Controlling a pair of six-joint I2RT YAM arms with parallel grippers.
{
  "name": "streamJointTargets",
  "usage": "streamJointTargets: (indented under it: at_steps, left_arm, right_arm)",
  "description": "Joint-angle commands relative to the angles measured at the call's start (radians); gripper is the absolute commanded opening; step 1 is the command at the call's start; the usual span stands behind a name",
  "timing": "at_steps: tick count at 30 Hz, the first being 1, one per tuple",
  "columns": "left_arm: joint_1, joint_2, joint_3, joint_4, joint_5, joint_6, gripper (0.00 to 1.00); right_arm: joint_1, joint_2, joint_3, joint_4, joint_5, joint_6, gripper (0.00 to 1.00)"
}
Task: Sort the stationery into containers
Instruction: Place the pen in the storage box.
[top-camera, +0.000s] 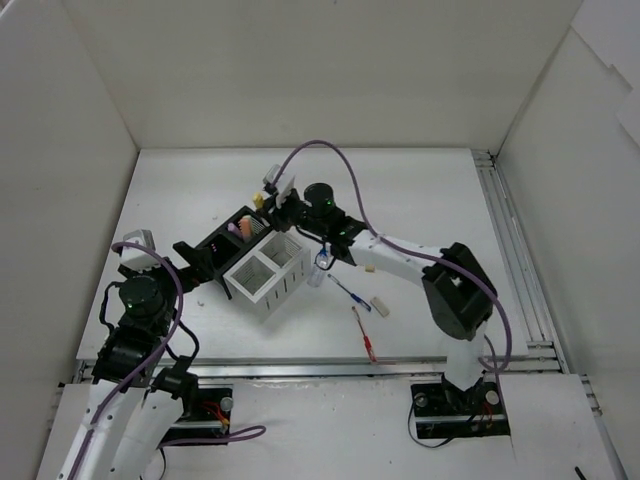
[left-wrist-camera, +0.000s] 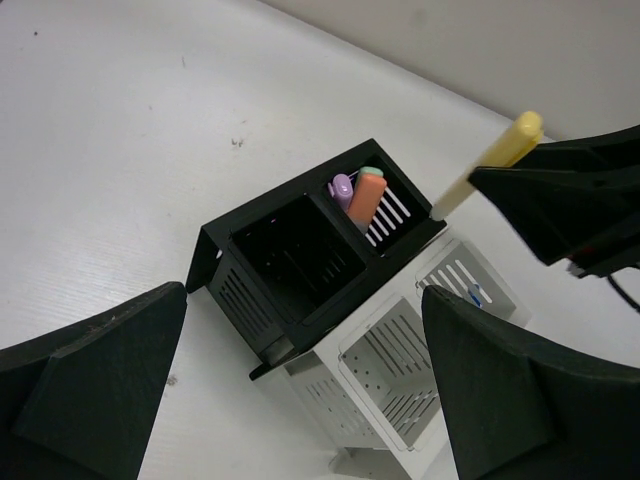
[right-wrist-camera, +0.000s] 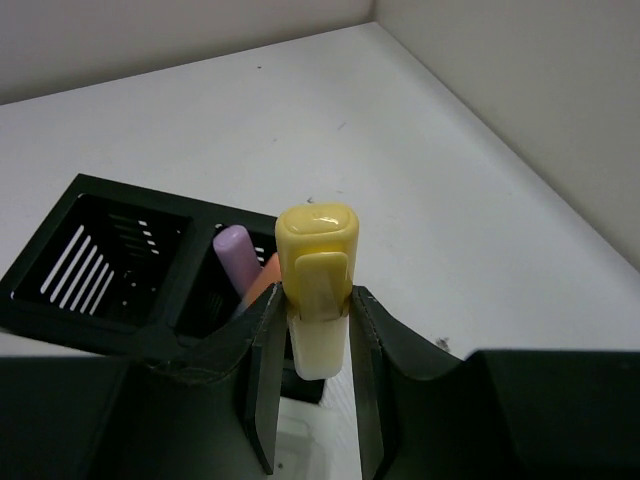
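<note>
The highlighter, clamped in the right jaws, should be lowered tip-first into the black box compartment just below them; the left jaws are spread wide.

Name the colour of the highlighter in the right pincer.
Pale yellow highlighter, clearest in right wrist view.

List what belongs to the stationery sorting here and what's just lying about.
Job:
yellow highlighter, in the right gripper
black box, holding a lilac highlighter and an orange highlighter
white box
loose: blue pen, red pen, erasers, bottle

Not the job:
purple cables
rail
</note>
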Motion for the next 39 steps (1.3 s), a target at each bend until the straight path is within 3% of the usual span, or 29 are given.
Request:
streamJointTargets:
  at_steps: [1,16,26,29,32,33,39]
  left_arm:
    - [-0.006,0.001,0.018,-0.005,-0.048,-0.057,1.0]
    - [-0.006,0.004,0.014,0.003,-0.054,-0.052,1.0]
    - [-0.006,0.005,0.02,-0.009,-0.061,-0.065,1.0]
    - [-0.006,0.01,0.026,-0.009,-0.054,-0.063,1.0]
    - [-0.006,0.022,0.032,-0.017,-0.056,-0.065,1.0]
    - [-0.006,0.03,0.037,-0.019,-0.056,-0.065,1.0]
    - [-0.006,0.057,0.056,-0.02,-0.022,-0.051,1.0]
  right_arm:
    - [0.067,0.02,0.108,0.257,0.028,0.013,0.0]
    - [0.132,0.152,0.114,0.302,0.145,0.026,0.0]
    - [0.141,0.112,0.017,0.302,0.168,0.111,0.02]
    - [0.144,0.109,0.01,0.302,0.182,0.126,0.15]
    - [0.141,0.104,0.005,0.3,0.211,0.134,0.38]
    - [0.141,0.101,0.005,0.299,0.215,0.126,0.52]
    - [0.142,0.055,0.002,0.299,0.243,0.073,0.71]
